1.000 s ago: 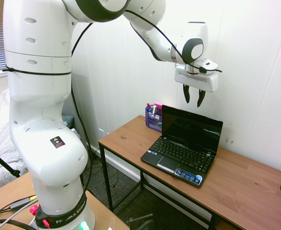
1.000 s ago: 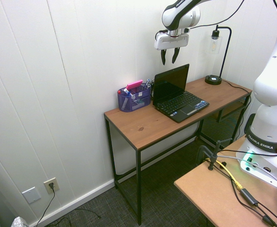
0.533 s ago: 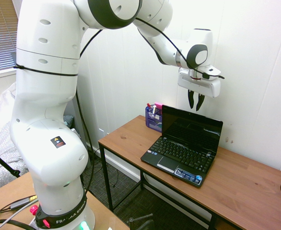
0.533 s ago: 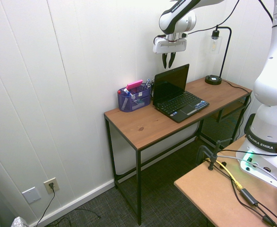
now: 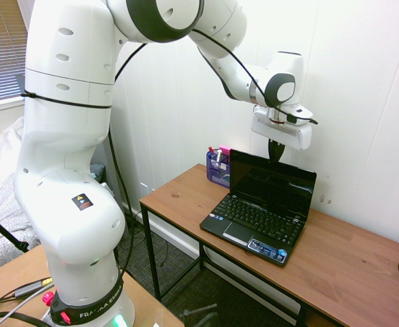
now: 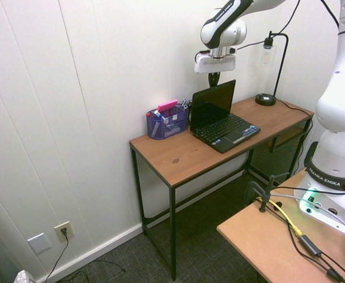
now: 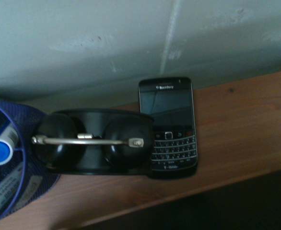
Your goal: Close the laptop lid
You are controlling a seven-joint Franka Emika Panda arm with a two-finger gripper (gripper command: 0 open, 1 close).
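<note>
The white arm extends from its tall base out and over, elbow raised and forearm sloping down to the wrist. The gripper (image 5: 275,151) points straight down, its two dark fingers (image 6: 214,78) pressed together with no gap between them.

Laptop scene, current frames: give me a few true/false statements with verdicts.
1. The laptop lid is shut flat on the keyboard. False: it stands open, screen facing the keys.
2. The gripper hangs just above the lid's top edge, fingers together. True.
3. A purple-blue pen holder stands on the table beside the laptop. True.
4. The gripper holds a pen. False: nothing is held.
5. The wrist view shows a phone lying on the table by the wall. True.
</note>
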